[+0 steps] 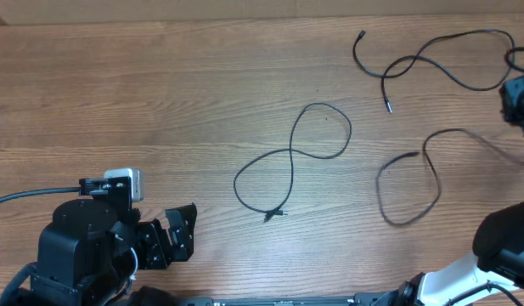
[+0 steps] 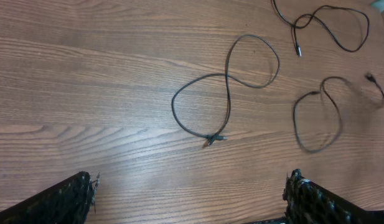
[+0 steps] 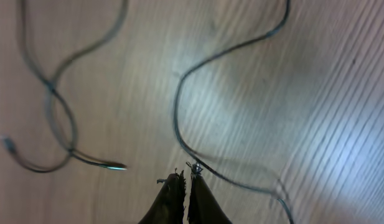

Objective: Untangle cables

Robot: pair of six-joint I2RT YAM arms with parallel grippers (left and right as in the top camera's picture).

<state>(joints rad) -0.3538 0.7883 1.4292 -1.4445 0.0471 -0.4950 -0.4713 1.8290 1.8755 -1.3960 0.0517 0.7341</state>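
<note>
Three thin black cables lie apart on the wooden table. The middle cable point(image 1: 293, 161) forms a figure-eight loop with its plugs together at the front; it also shows in the left wrist view point(image 2: 228, 93). The far-right cable point(image 1: 431, 55) snakes near the back edge. The right cable point(image 1: 410, 183) curls, and its right part is blurred. My left gripper point(image 1: 172, 234) is open and empty point(image 2: 188, 186), to the left of the middle cable. My right gripper point(image 1: 518, 98) is at the right edge, its fingers shut point(image 3: 185, 177), with a cable point(image 3: 179, 124) passing just past the tips.
A second cable point(image 3: 55, 106) with a plug end loops at the left of the right wrist view. The left arm's base point(image 1: 75, 246) and its thick cable sit at the front left. The right arm's white link point(image 1: 465, 276) is at the front right.
</note>
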